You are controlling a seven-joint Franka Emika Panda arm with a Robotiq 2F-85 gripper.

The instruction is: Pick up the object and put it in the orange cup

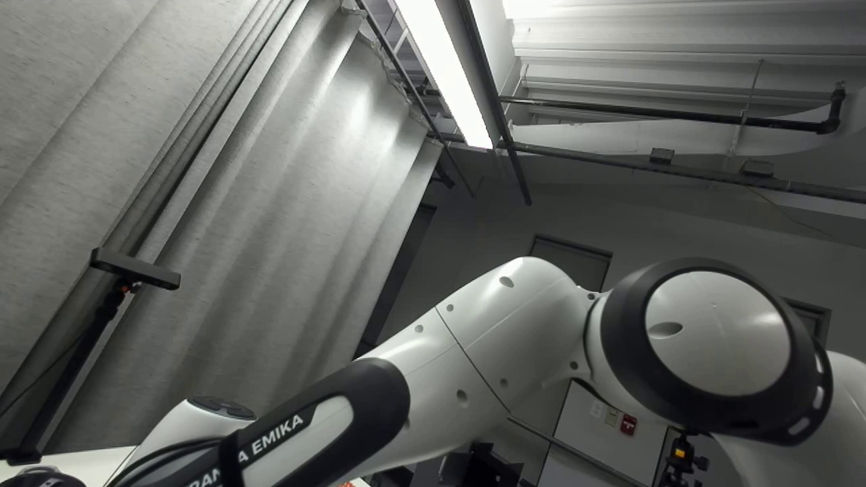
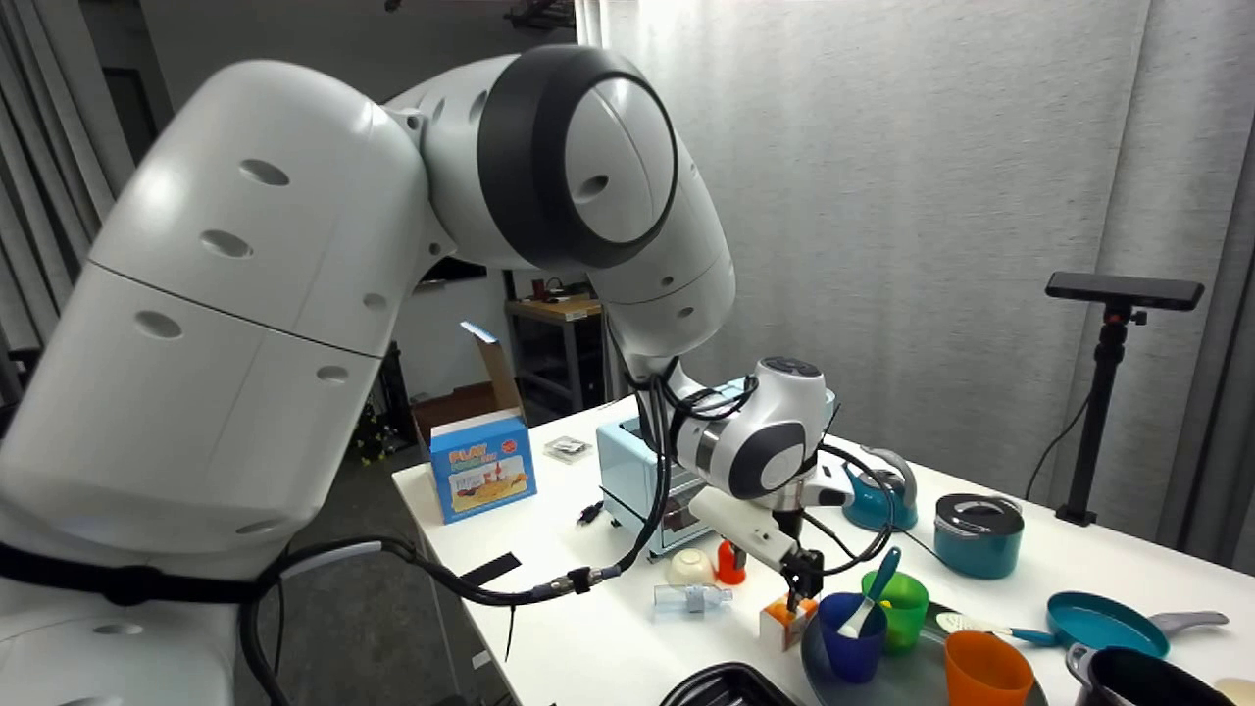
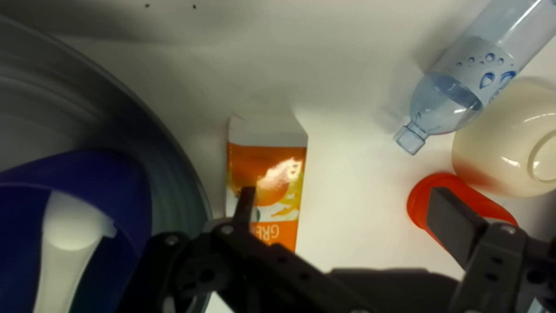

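Note:
The orange cup (image 2: 988, 672) stands on a dark grey plate (image 2: 907, 683) in an exterior view; the wrist view does not show it. The task's object is not named. An orange and white juice carton (image 3: 278, 174) stands on the table beside the plate; the carton also shows in an exterior view (image 2: 779, 630). My gripper (image 3: 347, 213) is open, with nothing between its fingers. In the wrist view its left finger overlaps the carton and its right finger overlaps a red-orange item (image 3: 462, 195). I cannot tell whether either finger touches them.
A blue cup (image 2: 851, 652) holding a utensil and a green cup (image 2: 907, 608) stand on the plate. A clear bottle (image 3: 469, 82) and a cream bowl (image 3: 517, 148) lie near the red-orange item. A toaster oven (image 2: 627, 480), pots and a black tray (image 2: 726, 683) surround them.

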